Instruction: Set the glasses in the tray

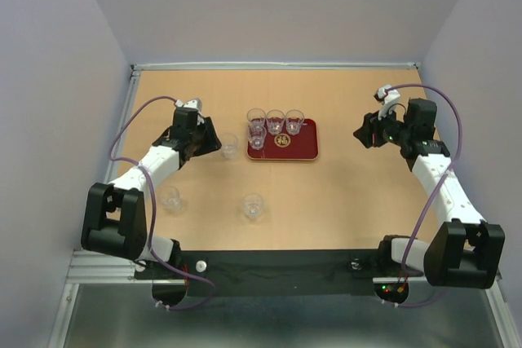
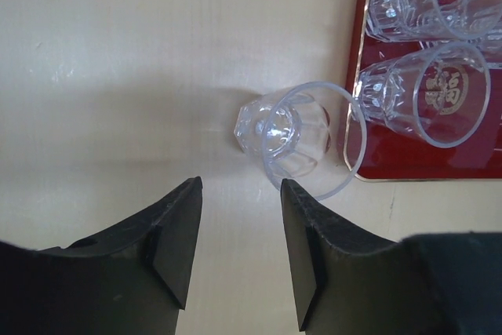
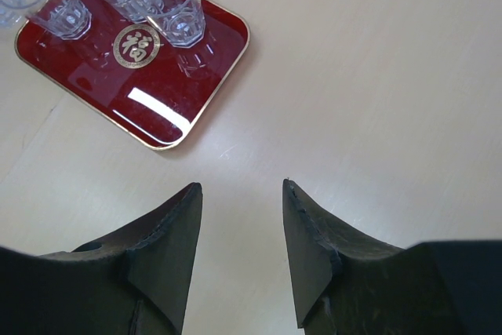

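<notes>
The nearest loose glass (image 2: 294,135) stands mid-frame in the left wrist view, on the table (image 2: 118,76) just beside the tray (image 2: 416,158), which already holds four. Right below it the left gripper (image 2: 239,187) is half open, empty. I'd ease forward until both fingers straddle it squarely, squeeze gently, then lift clear of the rim. Over at the right of the top view, the right gripper (image 3: 239,187) hangs open too, holding nothing.

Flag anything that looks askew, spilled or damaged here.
Nothing stands out. Four glasses stand upright on the tray; three more stand upright on the table, none visibly tipped or broken, and no spill shows.
</notes>
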Tool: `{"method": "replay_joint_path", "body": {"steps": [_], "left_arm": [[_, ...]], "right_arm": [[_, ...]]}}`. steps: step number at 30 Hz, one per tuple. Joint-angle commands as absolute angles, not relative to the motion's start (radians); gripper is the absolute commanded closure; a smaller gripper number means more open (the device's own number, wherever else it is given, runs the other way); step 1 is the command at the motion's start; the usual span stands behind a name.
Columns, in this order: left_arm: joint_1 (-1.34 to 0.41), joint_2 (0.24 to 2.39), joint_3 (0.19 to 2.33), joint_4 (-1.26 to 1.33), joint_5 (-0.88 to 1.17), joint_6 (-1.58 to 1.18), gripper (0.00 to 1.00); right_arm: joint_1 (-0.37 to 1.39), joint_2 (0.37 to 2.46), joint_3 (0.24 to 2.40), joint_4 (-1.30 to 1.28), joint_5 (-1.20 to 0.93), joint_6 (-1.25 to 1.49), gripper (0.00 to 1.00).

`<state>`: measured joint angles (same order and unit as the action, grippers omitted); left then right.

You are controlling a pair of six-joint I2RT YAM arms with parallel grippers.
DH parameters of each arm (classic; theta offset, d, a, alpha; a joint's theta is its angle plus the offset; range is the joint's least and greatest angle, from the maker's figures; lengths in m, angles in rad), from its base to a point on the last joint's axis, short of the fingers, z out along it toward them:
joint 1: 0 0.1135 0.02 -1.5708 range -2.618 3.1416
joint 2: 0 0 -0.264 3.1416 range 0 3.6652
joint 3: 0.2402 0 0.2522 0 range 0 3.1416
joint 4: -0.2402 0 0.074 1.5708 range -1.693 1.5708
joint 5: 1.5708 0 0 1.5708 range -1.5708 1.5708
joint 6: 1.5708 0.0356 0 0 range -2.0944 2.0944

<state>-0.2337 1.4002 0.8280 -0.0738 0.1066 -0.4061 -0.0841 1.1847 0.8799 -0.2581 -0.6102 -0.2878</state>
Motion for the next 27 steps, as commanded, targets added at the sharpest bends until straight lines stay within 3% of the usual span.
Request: {"method": "replay_joint_path", "body": {"steps": [1,8,17,18,22,27], "left_arm": [[-0.229,1.414,0.896,-0.054,0.149,-0.422,0.45],[-0.230,1.494,0.949,-0.069,0.164,-0.420,0.47],[-0.232,1.509,0.957,-0.104,0.083,-0.394,0.74],[-0.232,1.509,0.957,-0.110,0.081,-0.387,0.82],[-0.232,1.516,0.962,-0.123,0.075,-0.356,0.95],[-0.235,1.493,0.968,-0.138,0.081,-0.287,1.00]], "right_arm": [[-0.089,1.166,0.871,-0.209,-0.621,-0.285,0.49],[-0.089,1.167,0.868,-0.209,-0.620,-0.291,0.49],[-0.089,1.163,0.868,-0.207,-0.621,-0.291,0.49],[-0.089,1.163,0.868,-0.209,-0.621,-0.291,0.49],[-0.089,1.160,0.868,-0.207,-0.617,-0.293,0.49],[-0.089,1.158,0.868,-0.209,-0.612,-0.293,0.49]]}}
